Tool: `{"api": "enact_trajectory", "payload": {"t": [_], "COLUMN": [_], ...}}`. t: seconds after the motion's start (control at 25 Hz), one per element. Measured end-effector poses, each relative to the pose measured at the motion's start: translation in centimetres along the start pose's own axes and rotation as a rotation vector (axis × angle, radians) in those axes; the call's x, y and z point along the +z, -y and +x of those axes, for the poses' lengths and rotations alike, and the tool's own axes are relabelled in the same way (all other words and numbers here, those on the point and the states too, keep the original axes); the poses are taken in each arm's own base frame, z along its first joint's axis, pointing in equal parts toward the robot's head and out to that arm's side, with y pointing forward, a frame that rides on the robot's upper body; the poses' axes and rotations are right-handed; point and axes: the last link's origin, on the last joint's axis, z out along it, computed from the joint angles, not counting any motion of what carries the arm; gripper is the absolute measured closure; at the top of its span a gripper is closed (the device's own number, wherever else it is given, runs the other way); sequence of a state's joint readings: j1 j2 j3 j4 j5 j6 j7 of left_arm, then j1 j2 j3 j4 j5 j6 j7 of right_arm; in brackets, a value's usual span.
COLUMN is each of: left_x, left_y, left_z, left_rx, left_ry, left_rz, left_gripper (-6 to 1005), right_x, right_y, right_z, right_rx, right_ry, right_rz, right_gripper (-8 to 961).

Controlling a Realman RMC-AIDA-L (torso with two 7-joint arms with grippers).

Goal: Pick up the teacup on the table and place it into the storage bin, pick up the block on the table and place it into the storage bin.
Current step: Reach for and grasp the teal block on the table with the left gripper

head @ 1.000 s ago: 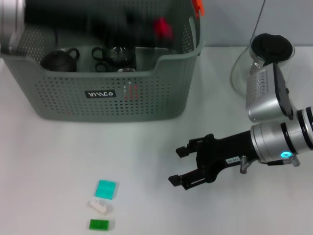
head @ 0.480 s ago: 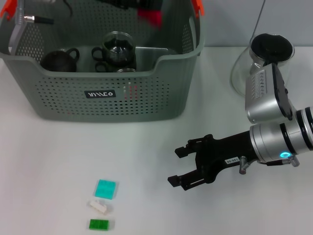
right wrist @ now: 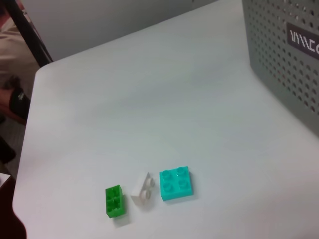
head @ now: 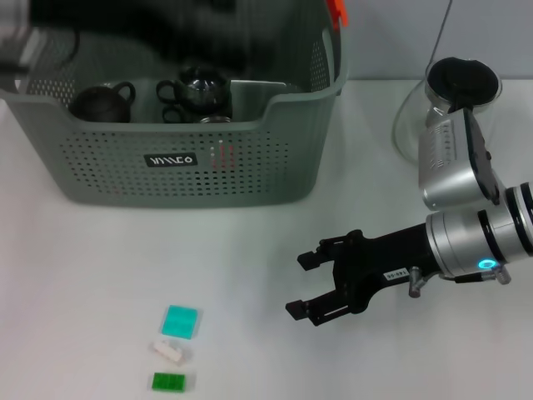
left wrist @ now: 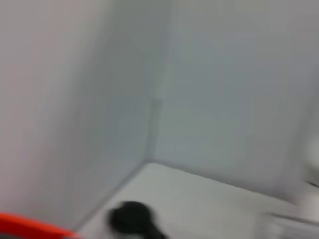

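Since the earlier frame, a dark blur, probably the left arm, has swept over the storage bin [head: 179,158] at far left, hiding its gripper. Dark teacups [head: 102,100] sit inside. Near left lie turquoise [head: 180,321], white [head: 168,352] and green [head: 168,382] blocks, open table around them. At right, the right gripper [head: 301,285] hovers open and empty.

Probably a lab or test room rather than a home; bare white table [head: 125,275] against plain pale walls [left wrist: 224,74], with toy blocks [right wrist: 149,191] laid in a neat row; a person's leg [right wrist: 12,55] beside the table edge. Beyond that, too blurred to tell.
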State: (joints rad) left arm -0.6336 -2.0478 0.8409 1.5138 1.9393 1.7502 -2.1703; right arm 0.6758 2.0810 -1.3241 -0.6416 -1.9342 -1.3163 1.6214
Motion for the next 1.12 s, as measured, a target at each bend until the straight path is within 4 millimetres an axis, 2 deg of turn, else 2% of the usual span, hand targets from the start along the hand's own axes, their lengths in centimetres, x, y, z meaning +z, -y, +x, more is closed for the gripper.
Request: {"api": "enact_trajectory", "payload": {"t": [0.12, 0.16, 0.2, 0.24, 0.32, 0.36, 0.4, 0.56, 0.76, 1.12], "left_x": [-0.5, 0.0, 0.0, 0.4, 1.3, 2.4, 2.4, 4.7, 7.1, 9.3], "left_y": [-3.4, -4.7, -4.7, -5.1, -5.7, -6.0, -6.0, -6.1, -5.6, -5.0], "left_z": [-1.8, -3.7, -3.7, -4.7, -6.7, -8.7, -8.7, -11.2, -13.6, -15.2], "left_rx": [0.095, 0.121, 0.121, 0.125, 0.130, 0.127, 0.127, 0.120, 0.153, 0.232], "left_ry": [0.092, 0.188, 0.188, 0.243, 0.369, 0.525, 0.525, 0.726, 0.875, 0.929], "left_rz": [-0.117, -0.157, -0.157, -0.163, -0.159, -0.128, -0.128, -0.072, -0.020, 0.002], "left_gripper": [47, 47, 47, 47, 47, 47, 47, 47, 48, 48], "right_x": [-0.1, -0.2, -0.2, -0.2, -0.2, -0.1, -0.1, -0.2, -0.2, -0.2], "right_y": [0.1, 0.1, 0.1, 0.2, 0.2, 0.2, 0.2, 0.2, 0.3, 0.3], "right_z": [0.0, -0.1, -0.1, -0.1, -0.2, -0.2, -0.2, -0.2, -0.2, 0.0], "right_rx": [0.000, 0.001, 0.001, 0.001, 0.001, 0.002, 0.002, 0.005, 0.007, 0.013], "right_ry": [0.002, 0.004, 0.004, 0.006, 0.006, 0.005, 0.005, 0.007, 0.007, 0.008], "right_rz": [0.001, 0.005, 0.005, 0.006, 0.006, 0.006, 0.006, 0.007, 0.009, 0.012], "right_gripper": [70, 70, 70, 70, 70, 70, 70, 70, 70, 69]}}
